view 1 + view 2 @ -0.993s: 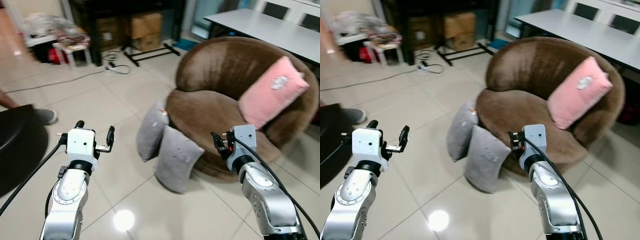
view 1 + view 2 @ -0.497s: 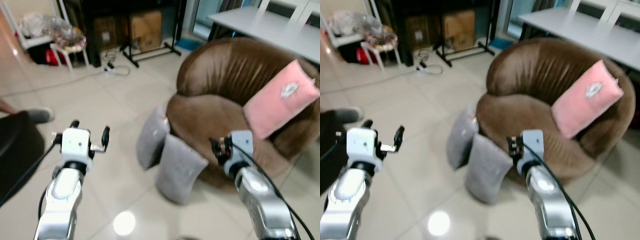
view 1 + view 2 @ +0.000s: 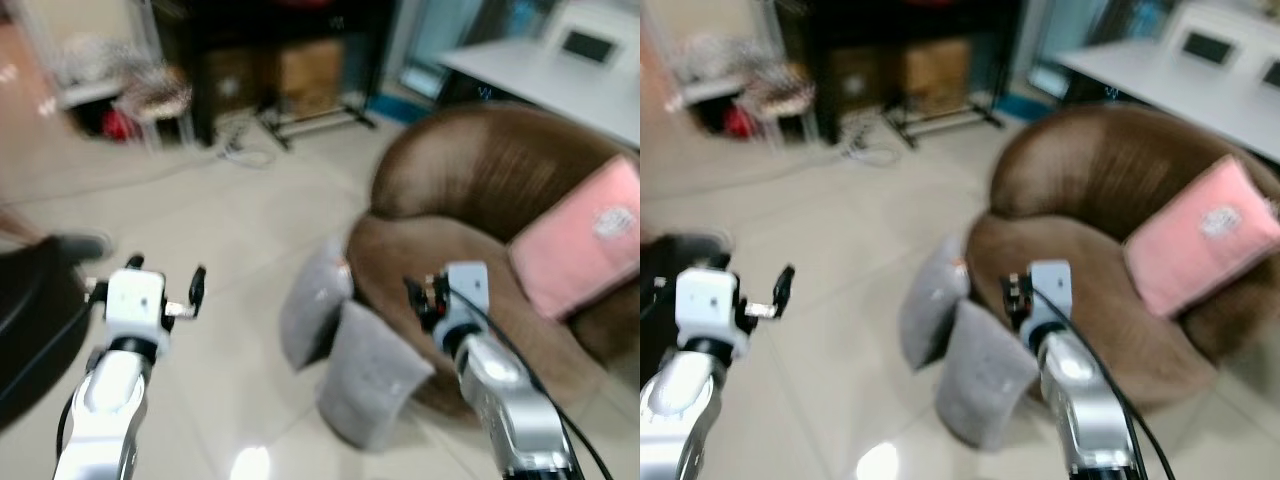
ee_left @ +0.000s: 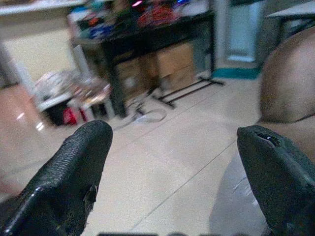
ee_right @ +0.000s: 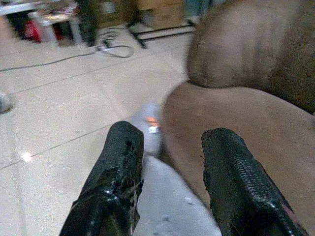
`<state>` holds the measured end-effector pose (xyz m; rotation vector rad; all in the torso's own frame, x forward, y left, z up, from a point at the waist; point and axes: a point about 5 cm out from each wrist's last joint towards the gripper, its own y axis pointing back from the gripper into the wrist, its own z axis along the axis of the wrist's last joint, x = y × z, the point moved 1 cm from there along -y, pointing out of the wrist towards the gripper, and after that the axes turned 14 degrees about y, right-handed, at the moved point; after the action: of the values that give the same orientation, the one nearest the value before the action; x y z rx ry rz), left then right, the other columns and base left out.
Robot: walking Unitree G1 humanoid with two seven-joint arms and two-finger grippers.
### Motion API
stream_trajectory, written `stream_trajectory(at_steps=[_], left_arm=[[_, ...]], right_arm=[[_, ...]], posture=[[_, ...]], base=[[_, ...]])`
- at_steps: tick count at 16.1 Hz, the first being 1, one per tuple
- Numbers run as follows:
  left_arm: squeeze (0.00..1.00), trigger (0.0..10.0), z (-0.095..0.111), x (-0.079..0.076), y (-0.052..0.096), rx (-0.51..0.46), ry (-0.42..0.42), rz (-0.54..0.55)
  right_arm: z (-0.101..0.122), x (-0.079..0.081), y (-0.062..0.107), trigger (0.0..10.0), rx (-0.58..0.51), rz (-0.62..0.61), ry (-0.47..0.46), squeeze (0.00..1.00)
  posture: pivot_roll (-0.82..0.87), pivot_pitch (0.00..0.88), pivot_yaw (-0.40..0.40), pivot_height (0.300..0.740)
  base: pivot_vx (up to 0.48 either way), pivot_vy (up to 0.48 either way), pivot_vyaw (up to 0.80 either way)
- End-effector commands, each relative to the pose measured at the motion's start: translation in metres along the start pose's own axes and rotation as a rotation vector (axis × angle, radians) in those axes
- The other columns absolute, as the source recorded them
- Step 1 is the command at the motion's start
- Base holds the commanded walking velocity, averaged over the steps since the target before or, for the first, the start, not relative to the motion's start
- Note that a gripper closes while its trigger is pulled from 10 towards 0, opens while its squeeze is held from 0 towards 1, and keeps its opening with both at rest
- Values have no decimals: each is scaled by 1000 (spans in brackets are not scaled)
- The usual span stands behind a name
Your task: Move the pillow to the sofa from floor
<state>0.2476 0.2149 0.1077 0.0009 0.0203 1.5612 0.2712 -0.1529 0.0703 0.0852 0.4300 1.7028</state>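
we hold both arms raised and forward because we judge this an approach, nothing grasped yet. our left gripper (image 3: 165,285) hangs at about 9 o'clock in the head views, fingers spread wide over bare floor tiles (image 3: 230,220), holding nothing. our right gripper (image 3: 1015,293) sits near centre, its two fingers (image 5: 115,182) parted and empty, pointing mostly forward over the sofa seat; the nearer grey pillow (image 3: 368,372) leans on the floor at about 6 o'clock against the front of the brown sofa (image 3: 480,190). a second grey pillow (image 3: 312,310) stands just beside it, toward 9 o'clock. a pink pillow (image 3: 585,245) already rests on the seat at 3 o'clock.

the head views are blurred; clutter at 12 o'clock is unreadable, and a dark shape (image 3: 30,320) at the 9 o'clock edge is cut off.
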Motion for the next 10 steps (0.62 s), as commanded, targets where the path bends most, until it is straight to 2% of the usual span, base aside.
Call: stream_trajectory(at_steps=[1, 10], left_arm=[[0, 10000, -1, -12, -4, 10, 10, -51], [0, 10000, 0, -14, -5, 15, -5, -89]], right_arm=[[-1, -14, 4, 10000, 1, -54, 17, 0], [-5, -15, 4, 10000, 21, -73, 22, 0]], posture=[[-15, 0, -47, 740], [-7, 0, -39, 740]], base=[[390, 0, 0], [389, 0, 0]])
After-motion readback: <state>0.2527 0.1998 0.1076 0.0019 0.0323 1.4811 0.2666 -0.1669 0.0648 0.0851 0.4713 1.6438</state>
